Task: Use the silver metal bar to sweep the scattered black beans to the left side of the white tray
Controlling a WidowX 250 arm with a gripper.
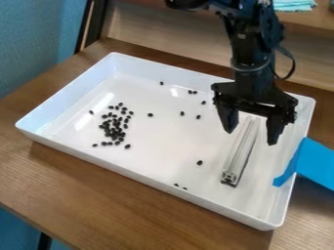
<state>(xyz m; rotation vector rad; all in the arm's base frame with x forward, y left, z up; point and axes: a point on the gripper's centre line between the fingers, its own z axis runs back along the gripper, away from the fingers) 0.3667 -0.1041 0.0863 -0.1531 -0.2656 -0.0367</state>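
Note:
The black gripper (250,136) hangs over the right part of a white tray (150,181), its two fingers spread apart and nothing held. Between and below the fingers lies a silver metal bar (240,151), which runs lengthwise from under the gripper toward the tray's front. Small black beans (115,131) form a loose pile in the tray's left part. Several single beans are scattered across the middle and toward the back, and one bean (199,162) lies left of the bar. Whether the fingertips touch the bar or tray, I cannot tell.
Raised walls surround the tray on a brown wooden table (85,180). Blue tape (316,163) runs over the tray's right wall onto the table. A wooden panel (170,41) stands behind, and a light blue cloth (293,5) lies at the top right.

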